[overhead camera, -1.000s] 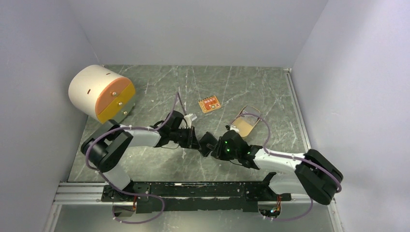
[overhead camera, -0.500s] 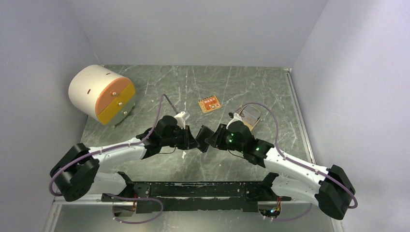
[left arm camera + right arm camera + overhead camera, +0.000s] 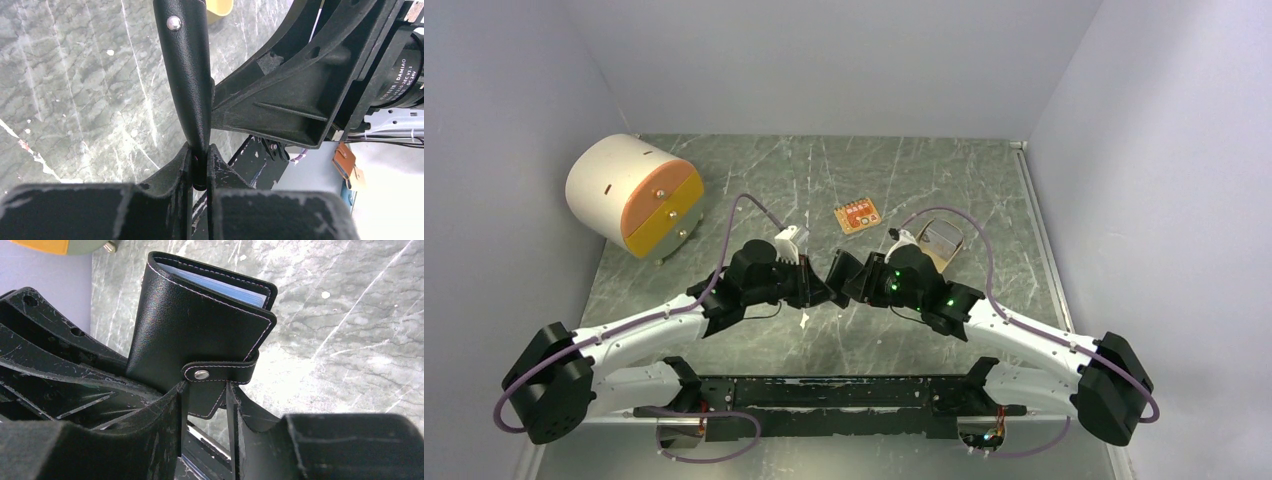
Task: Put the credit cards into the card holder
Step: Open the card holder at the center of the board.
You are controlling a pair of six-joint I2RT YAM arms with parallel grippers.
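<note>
Around the middle, the green marbled table (image 3: 984, 180) is being shared by a white drum (image 3: 614, 185) with an orange and yellow face at upper left, a small orange spiral notebook toward the back, and a tan tray (image 3: 944, 240) that is being partly covered by the right arm (image 3: 1024, 325). That arm and the left arm (image 3: 654, 325) are being stretched in from the lower corners, elbows low, wrists being pointed nose to nose mid-frame. Between them the card holder (image 3: 200, 325) is being held up, closed, its snap tab fastened. It is being pinched edge-on in the tightly closed left gripper (image 3: 199, 165), whose view is being blocked on the right by the other gripper's ribbed black plastic. The right gripper (image 3: 206, 407) is being held narrow around the holder's lower corner; whether it is pressing cannot be told. Smooth black stitched leather is being shown, with glossy blue pockets peeking out at the top edge.
</note>
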